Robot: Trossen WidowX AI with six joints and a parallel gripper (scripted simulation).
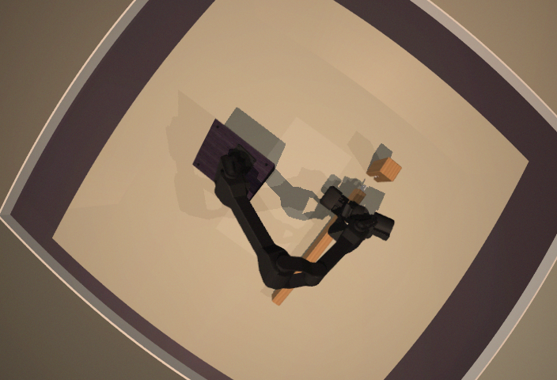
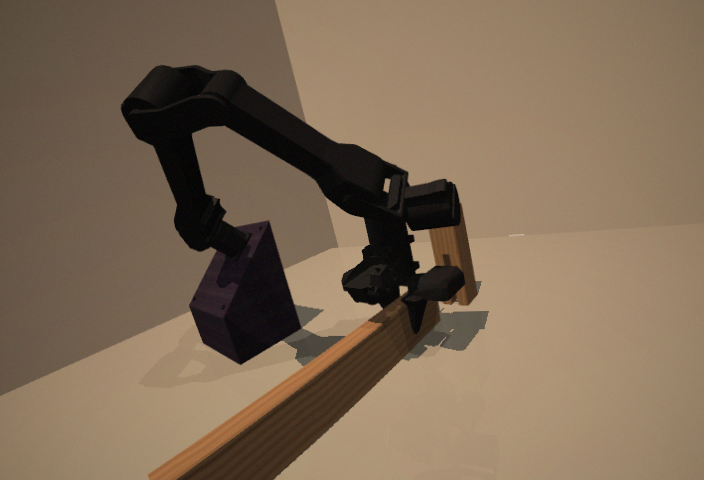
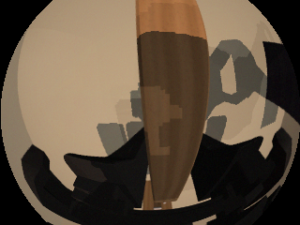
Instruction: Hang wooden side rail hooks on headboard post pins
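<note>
A pale tan table (image 1: pixel 153 277) with a dark purple-brown border sits among plain beige walls. On it stand one dark purple angular base block (image 2: pixel 239 300), one black jointed arm (image 2: pixel 285 135), one upright light wooden headboard post (image 2: pixel 459 254) with a slot in its face, and one long wooden side rail (image 2: pixel 307 390). The black claw (image 2: pixel 412 308) is clamped across the rail near its post end, which lies just short of the post; the hooks cannot be made out.

The arm (image 2: pixel 285 133) is showing matte black, rounded links with bulky joints. Its base (image 2: pixel 242 294) is appearing as a dark purple block with small screws at the corners.
</note>
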